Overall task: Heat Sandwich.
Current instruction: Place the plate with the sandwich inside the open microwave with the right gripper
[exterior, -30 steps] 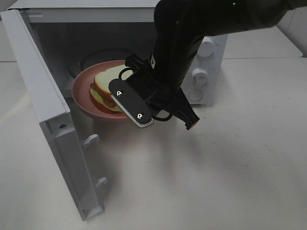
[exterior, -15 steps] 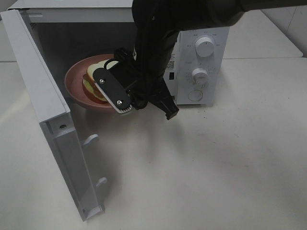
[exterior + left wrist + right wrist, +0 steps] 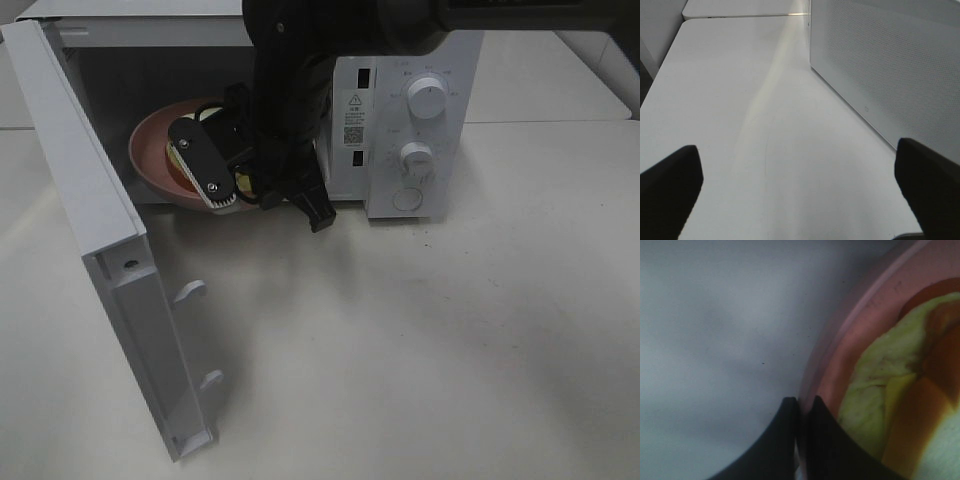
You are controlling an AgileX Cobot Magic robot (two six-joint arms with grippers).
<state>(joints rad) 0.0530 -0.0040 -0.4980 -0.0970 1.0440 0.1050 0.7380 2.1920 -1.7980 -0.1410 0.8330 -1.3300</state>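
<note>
The sandwich [image 3: 880,410], white bread with green-yellow and reddish filling, lies on a round pink plate [image 3: 840,355]. My right gripper [image 3: 802,410] is shut on the plate's rim. In the exterior high view the right gripper [image 3: 228,195] holds the plate [image 3: 150,150] inside the open white microwave [image 3: 410,130], and the arm hides most of the sandwich. My left gripper [image 3: 800,195] is open and empty over the table, out of the exterior high view.
The microwave door [image 3: 90,220] stands wide open at the left, with latch hooks on its near edge. The control panel with two knobs [image 3: 428,98] is on the right. The left wrist view shows a white perforated panel [image 3: 880,75] beside bare table.
My right gripper has carried the plate and sandwich leftward and deeper, from the microwave's opening into the cavity. The door has not moved.
</note>
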